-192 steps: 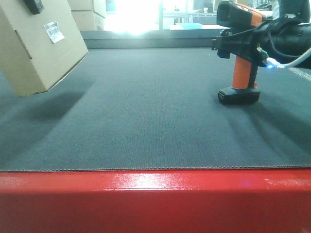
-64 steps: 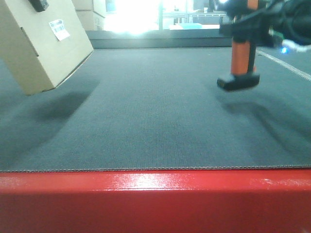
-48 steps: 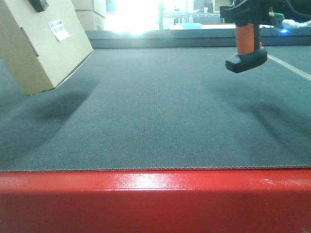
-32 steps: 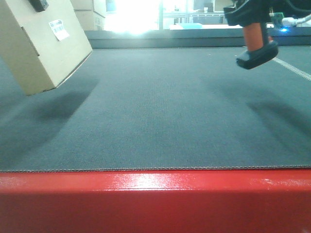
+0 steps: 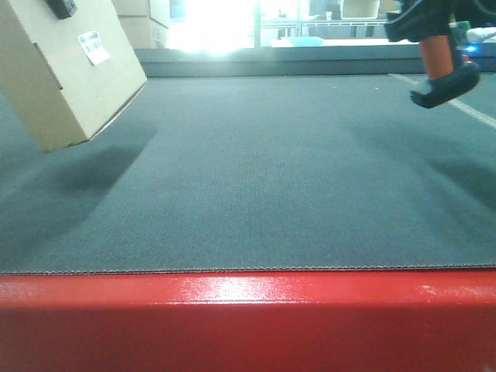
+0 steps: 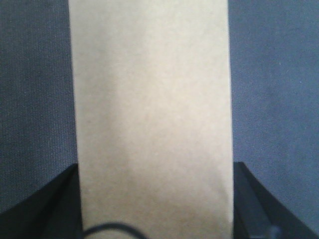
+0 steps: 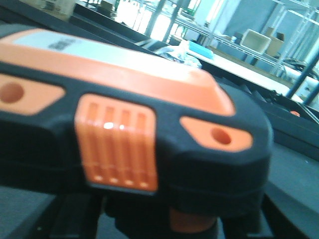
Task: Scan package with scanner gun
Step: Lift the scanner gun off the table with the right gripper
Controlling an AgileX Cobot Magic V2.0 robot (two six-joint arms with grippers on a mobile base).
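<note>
Your scanner gun (image 5: pixel 440 66) has risen off the mat, where its base stood three seconds ago, and has swung to the right. It now hangs tilted in the top right corner of the front view, with its black base in the air. Your right gripper (image 5: pixel 422 23) is clamped round the top of the handle; its wrist view shows the gun's orange-and-black top, with the fingers partly visible below it.

The package (image 5: pixel 70 85) has barely shifted. It hangs tilted at the far left above its shadow, with the white label (image 5: pixel 91 46) on the face turned to the camera. Your left gripper (image 6: pixel 155 214) grips it, a black finger (image 6: pixel 50 204) pressed to each side.

The two are well apart, with only the grey mat (image 5: pixel 256 170) between them. A white line (image 5: pixel 465 108) runs along the mat under the gun, stacked cardboard boxes (image 5: pixel 143 22) stand behind the package, and the red table edge (image 5: pixel 248 318) is nearest the camera.
</note>
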